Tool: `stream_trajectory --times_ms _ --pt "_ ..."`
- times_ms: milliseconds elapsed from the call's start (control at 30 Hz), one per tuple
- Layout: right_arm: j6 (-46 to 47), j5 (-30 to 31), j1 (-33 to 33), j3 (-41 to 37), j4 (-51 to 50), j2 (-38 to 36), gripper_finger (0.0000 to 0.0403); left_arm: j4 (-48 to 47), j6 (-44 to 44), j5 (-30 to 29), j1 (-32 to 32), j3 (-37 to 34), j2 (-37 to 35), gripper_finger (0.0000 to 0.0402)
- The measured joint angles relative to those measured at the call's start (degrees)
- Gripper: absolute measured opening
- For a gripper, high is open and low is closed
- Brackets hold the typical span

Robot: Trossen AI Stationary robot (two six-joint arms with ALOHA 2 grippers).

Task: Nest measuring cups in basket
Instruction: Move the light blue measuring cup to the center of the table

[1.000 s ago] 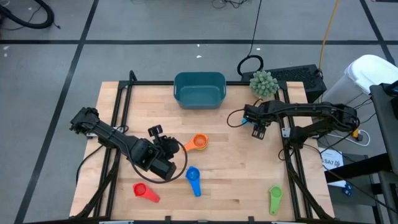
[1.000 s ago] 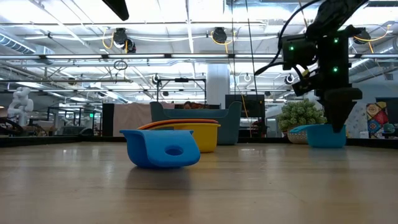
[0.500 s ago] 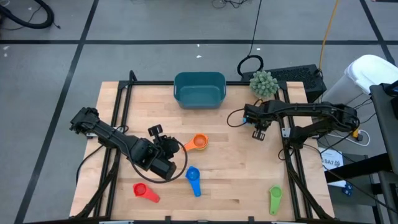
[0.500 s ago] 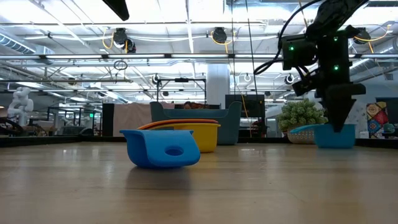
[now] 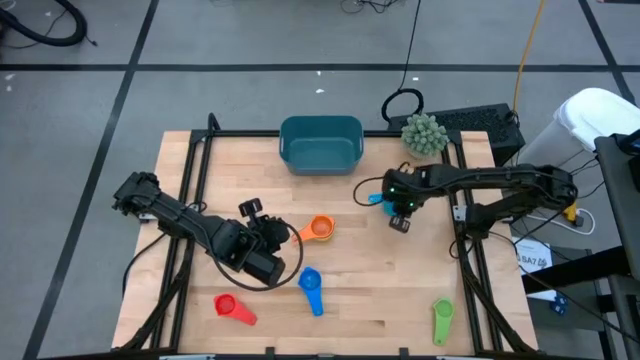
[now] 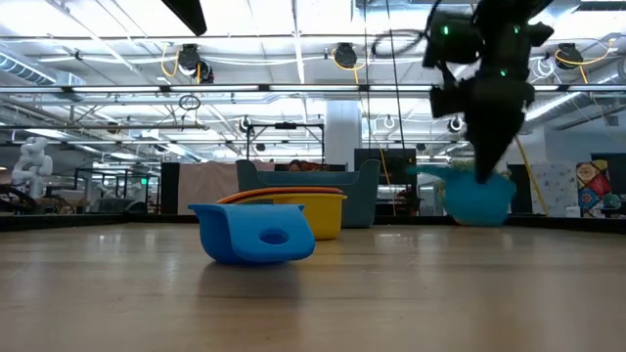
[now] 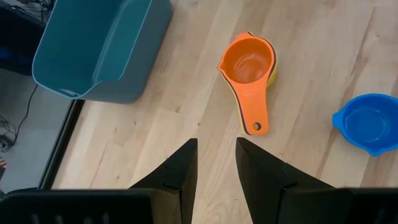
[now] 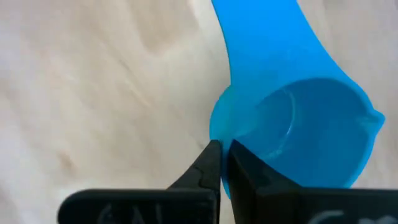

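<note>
Right gripper [image 8: 219, 163] pinched the light-blue cup [image 8: 298, 118] at its rim, apparently lifted; carry level toward the table centre; left gripper [image 7: 214, 168] stood slightly parted.

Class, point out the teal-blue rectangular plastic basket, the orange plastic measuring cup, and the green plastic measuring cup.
Teal-blue rectangular plastic basket [image 5: 321, 125]: high view, far rim.
Orange plastic measuring cup [image 7: 250, 67]: left wrist view, inside of its bowl.
Green plastic measuring cup [image 5: 442, 321]: high view, handle.

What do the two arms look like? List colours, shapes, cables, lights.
Both arms are dark and jointed. The left gripper has two black tapered fingers. The right gripper has slim black fingers; its wrist shows green lights and a looping black cable.
</note>
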Motion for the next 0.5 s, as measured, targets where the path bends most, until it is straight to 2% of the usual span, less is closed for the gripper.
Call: stream_trajectory --times_ms 233,400,500 --pt "4.67 0.00 6.22 1.69 4.15 1.16 0.0000 0.05 0.14 0.00 0.31 0.00 0.00 0.0113" --pt "6.07 -0.09 11.24 2.03 6.73 7.21 0.0000 0.37 0.14 0.02 0.60 0.00 0.00 0.0113" --pt "5.41 0.35 13.76 5.74 5.62 12.51 0.0000 0.41 0.37 0.00 0.90 0.02 0.00 0.0113"
